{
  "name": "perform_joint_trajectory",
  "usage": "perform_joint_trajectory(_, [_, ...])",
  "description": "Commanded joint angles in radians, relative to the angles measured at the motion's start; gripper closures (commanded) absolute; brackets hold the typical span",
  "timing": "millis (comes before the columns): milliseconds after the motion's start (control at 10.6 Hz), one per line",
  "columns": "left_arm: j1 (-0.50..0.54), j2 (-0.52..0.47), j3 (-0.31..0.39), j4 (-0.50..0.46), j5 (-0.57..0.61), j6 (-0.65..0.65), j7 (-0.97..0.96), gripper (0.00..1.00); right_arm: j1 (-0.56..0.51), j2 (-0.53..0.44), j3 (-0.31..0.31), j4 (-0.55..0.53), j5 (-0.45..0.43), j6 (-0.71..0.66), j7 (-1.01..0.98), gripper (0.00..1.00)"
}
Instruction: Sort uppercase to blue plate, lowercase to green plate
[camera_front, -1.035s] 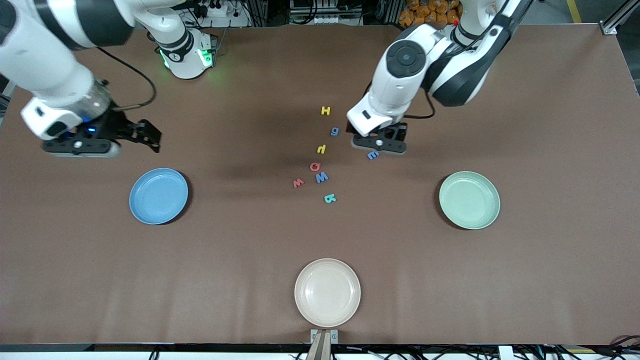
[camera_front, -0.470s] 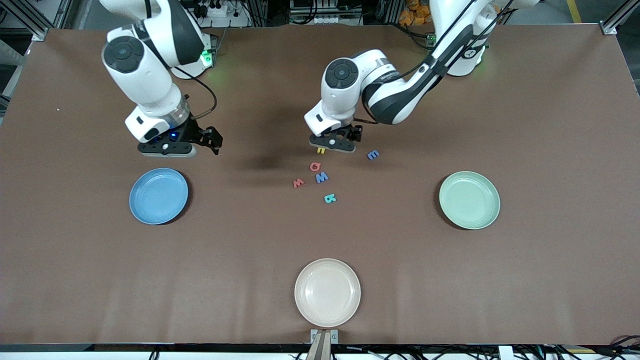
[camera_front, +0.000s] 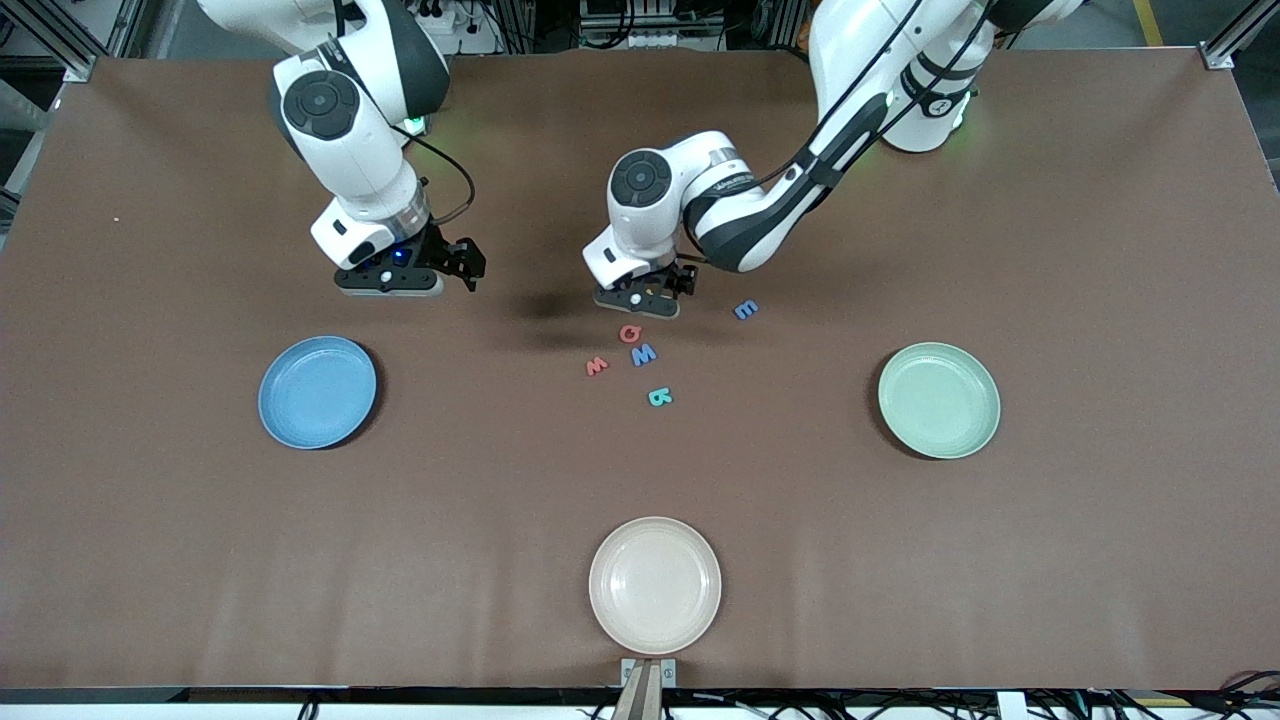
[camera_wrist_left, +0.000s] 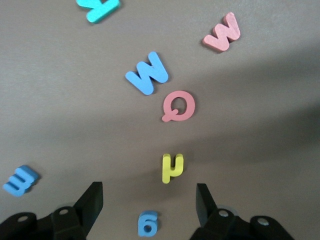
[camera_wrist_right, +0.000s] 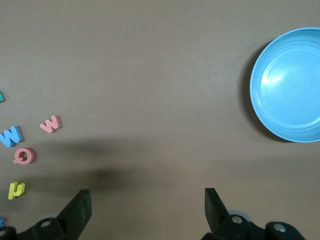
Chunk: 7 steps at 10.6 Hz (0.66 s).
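Observation:
My left gripper (camera_front: 638, 298) (camera_wrist_left: 148, 202) is open and empty over the blue g (camera_wrist_left: 148, 223), which lies between its fingers, with the yellow h (camera_wrist_left: 172, 167) just ahead. Red Q (camera_front: 630, 333) (camera_wrist_left: 178, 105), blue W (camera_front: 644, 354) (camera_wrist_left: 147, 73), small red w (camera_front: 597, 366), teal R (camera_front: 659, 397) and the blue E-like letter (camera_front: 746, 309) lie loose on the table. The yellow H is hidden under the left arm. My right gripper (camera_front: 390, 284) (camera_wrist_right: 147, 205) is open and empty over bare table. The blue plate (camera_front: 317, 391) (camera_wrist_right: 292, 85) and green plate (camera_front: 938, 400) hold nothing.
A cream plate (camera_front: 654, 585) sits near the table edge closest to the front camera. The blue plate lies toward the right arm's end, the green plate toward the left arm's end, and the letters cluster between them.
The left gripper has moved from beside the E-like letter to over the g and h. The right arm has swung in from its end of the table toward the middle.

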Motion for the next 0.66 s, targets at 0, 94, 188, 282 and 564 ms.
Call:
perform_joint_trajectory(0, [-0.023, 0.051, 0.01, 0.043, 0.072, 0.012, -0.055, 0.17, 0.013, -0.043, -0.005, -0.07, 0.002, 0.059, 0.009, 0.0])
perform_joint_trajectory(94, [-0.023, 0.058, 0.01, 0.04, 0.086, 0.025, -0.066, 0.18, 0.013, -0.041, -0.005, -0.088, 0.0, 0.082, 0.004, 0.0])
perform_joint_trajectory(188, [-0.024, 0.069, 0.01, 0.038, 0.101, 0.033, -0.087, 0.21, 0.014, -0.038, -0.005, -0.1, -0.001, 0.105, 0.0, 0.0])
perform_joint_trajectory(282, [-0.024, 0.075, 0.01, 0.035, 0.116, 0.033, -0.104, 0.21, 0.016, -0.038, -0.005, -0.122, -0.003, 0.134, -0.005, 0.0])
perform_joint_trajectory(564, [-0.039, 0.089, 0.008, 0.027, 0.118, 0.039, -0.175, 0.21, 0.03, -0.033, -0.004, -0.171, -0.003, 0.202, -0.034, 0.0])
